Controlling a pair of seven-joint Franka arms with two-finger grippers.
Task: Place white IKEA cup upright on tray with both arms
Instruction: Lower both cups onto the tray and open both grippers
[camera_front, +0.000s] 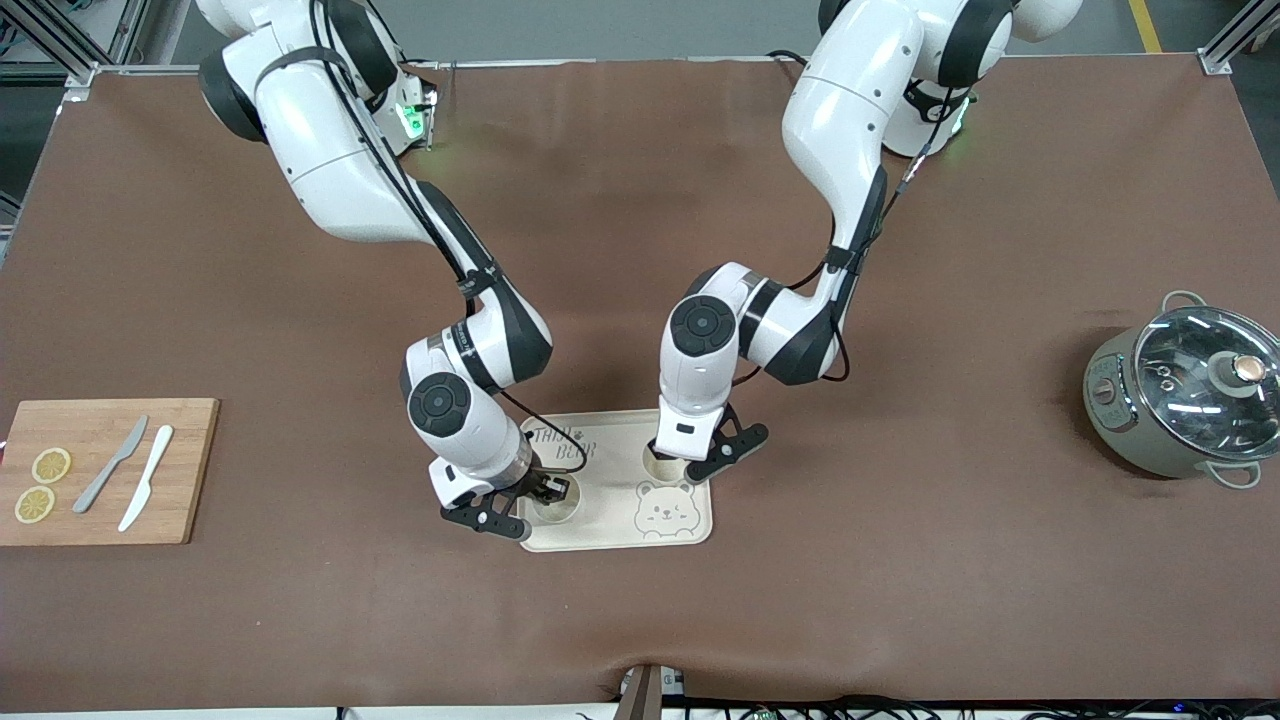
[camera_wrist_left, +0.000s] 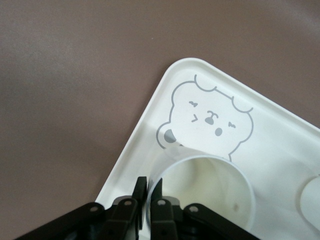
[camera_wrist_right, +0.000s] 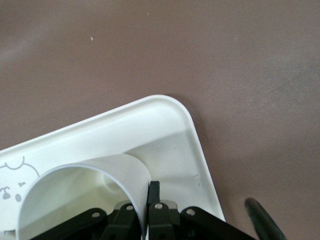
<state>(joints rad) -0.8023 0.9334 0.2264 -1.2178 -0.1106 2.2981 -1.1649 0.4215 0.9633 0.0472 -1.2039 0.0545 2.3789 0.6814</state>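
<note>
Watching two white plastic cups (camera_front: 556, 497) (camera_front: 662, 462) upright on cream rimmed bear-print tray (camera_front: 610, 535) | left gripper (camera_wrist_left: 148, 189), right gripper (camera_wrist_right: 148, 194) each pinching a cup wall | I fear tipping if lifted unreleased

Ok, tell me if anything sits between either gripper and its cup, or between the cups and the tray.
Nothing visible does. The left gripper pinches the rim of one white cup, the right gripper the rim of the other cup, and both cups stand upright on the tray.
</note>
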